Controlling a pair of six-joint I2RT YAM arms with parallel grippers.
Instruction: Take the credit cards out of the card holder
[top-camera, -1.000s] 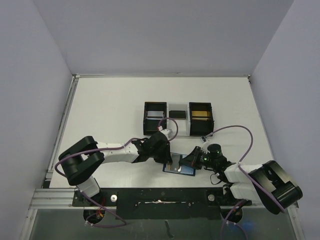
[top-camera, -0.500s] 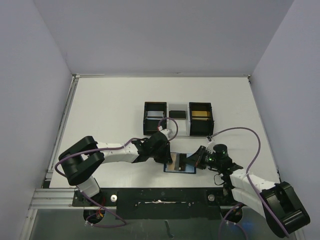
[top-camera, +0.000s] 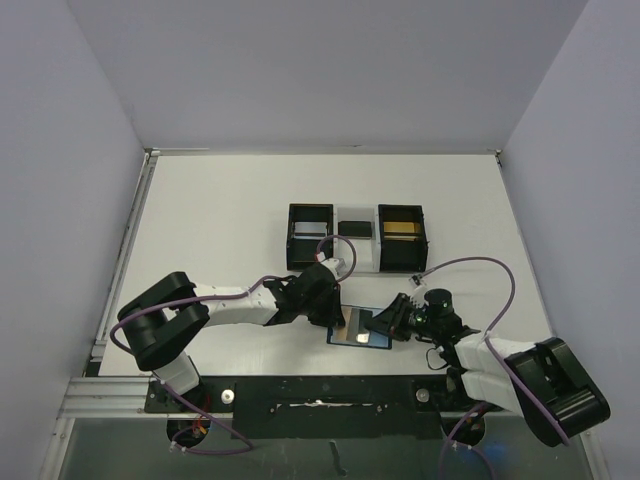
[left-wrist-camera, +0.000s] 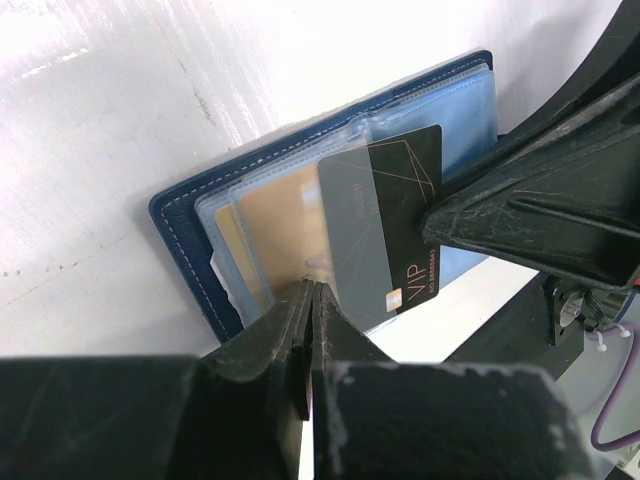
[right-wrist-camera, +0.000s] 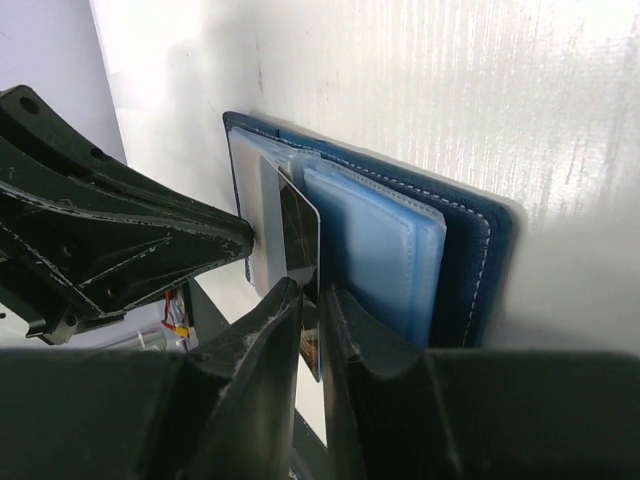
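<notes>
The dark blue card holder lies open near the table's front edge. My left gripper is shut, and its tips press on a clear sleeve over a gold card. A dark "VIP" credit card sticks halfway out of its sleeve. My right gripper comes in from the right. Its jaws stand a narrow gap apart around that dark card's edge. The blue leather cover and empty clear sleeves lie beside them.
Behind the card holder, two black open-top boxes are joined by a white tray. The right box has something gold in it, and the tray holds a dark card. The black base rail runs just in front.
The right gripper's jaws have parted slightly around the dark card, which now shows further out of its sleeve. The right arm shifted a little. The left gripper has stayed pressing on the card holder.
</notes>
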